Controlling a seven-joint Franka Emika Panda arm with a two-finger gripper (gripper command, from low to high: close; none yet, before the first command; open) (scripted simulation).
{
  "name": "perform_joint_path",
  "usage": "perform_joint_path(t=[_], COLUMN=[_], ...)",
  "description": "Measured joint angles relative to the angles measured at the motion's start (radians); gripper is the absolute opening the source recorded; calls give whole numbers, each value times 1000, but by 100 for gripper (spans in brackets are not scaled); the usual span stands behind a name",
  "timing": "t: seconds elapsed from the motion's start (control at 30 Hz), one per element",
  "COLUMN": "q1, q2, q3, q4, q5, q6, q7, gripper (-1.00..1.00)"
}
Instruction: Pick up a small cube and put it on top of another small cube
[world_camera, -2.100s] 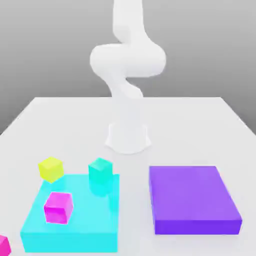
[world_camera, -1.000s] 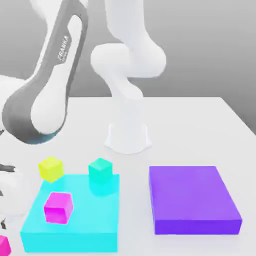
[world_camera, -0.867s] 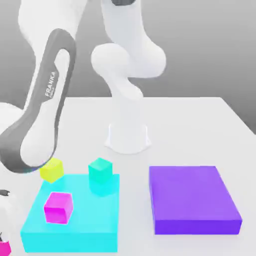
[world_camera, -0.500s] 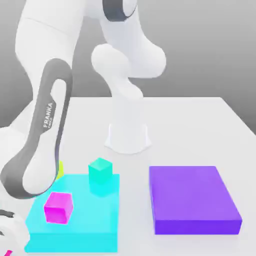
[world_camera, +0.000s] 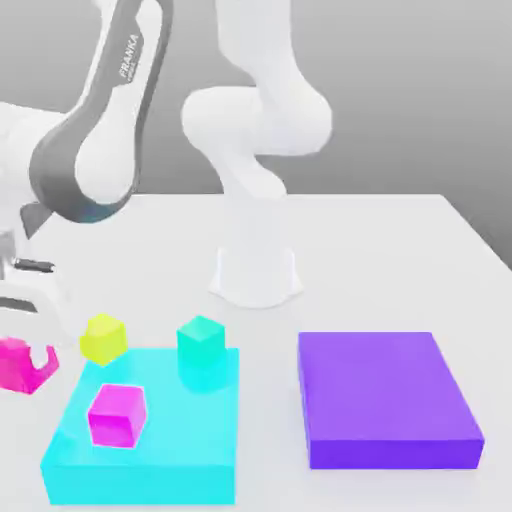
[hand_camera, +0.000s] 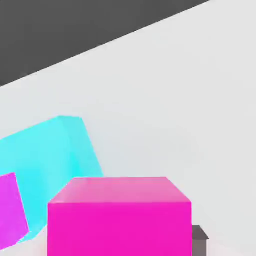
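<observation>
One small magenta cube (world_camera: 12, 364) hangs above the table at the exterior view's left edge, and my gripper (world_camera: 18, 370) is shut on it. In the hand view this held cube (hand_camera: 120, 215) sits close up, with a dark fingertip (hand_camera: 200, 239) against its side. The other small magenta cube (world_camera: 117, 413) rests on the cyan slab (world_camera: 150, 470), lower than the held cube and toward the exterior view's right of it. In the hand view that cube (hand_camera: 10, 212) shows beside the cyan slab (hand_camera: 47, 150).
A yellow cube (world_camera: 103, 337) stands on the table by the cyan slab's far left corner. A teal cube (world_camera: 201, 343) sits on that slab's far edge. A purple slab (world_camera: 385, 398) lies at the exterior view's right. The arm's white base (world_camera: 256, 275) rises behind.
The arm swung down to the table's front left, the jaws shut on the magenta cube lying there, and the cube has been lifted up beside the yellow cube.
</observation>
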Motion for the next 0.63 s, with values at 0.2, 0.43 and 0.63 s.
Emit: perform_joint_path(t=[0.2, 0.43, 0.63], q1=[-57, -140, -125], q2=[-228, -358, -233], q3=[27, 75, 56], q4=[-172, -334, -364], q5=[-172, -304, -279], q6=[-24, 25, 178], q7=[125, 219, 198], gripper=[-100, -100, 100])
